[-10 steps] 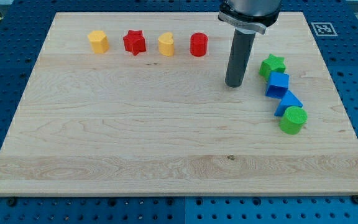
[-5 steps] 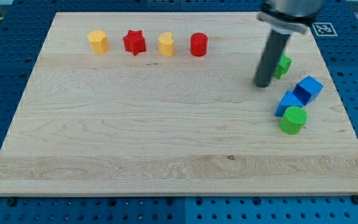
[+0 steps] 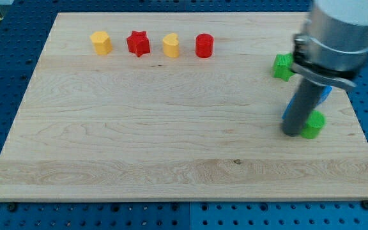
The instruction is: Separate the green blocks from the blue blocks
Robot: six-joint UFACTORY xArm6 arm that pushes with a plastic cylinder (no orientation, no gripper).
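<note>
My tip [image 3: 292, 132] rests on the board at the view's right, touching the left side of the green cylinder [image 3: 314, 124], which the rod partly covers. A blue block [image 3: 289, 108] shows as a sliver just left of the rod, and another blue block [image 3: 325, 94] peeks out to the rod's right; their shapes are hidden. The green star [image 3: 282, 66] lies above them, partly hidden behind the arm's body.
A row near the board's top holds a yellow block [image 3: 100, 43], a red star [image 3: 138, 43], a yellow heart [image 3: 170, 45] and a red cylinder [image 3: 204, 46]. The wooden board's right edge [image 3: 356, 115] is close to the green cylinder.
My tip moved right and down, from left of the green star to the green cylinder's left side. The blue cube was pushed right earlier; the green cylinder shifted slightly right.
</note>
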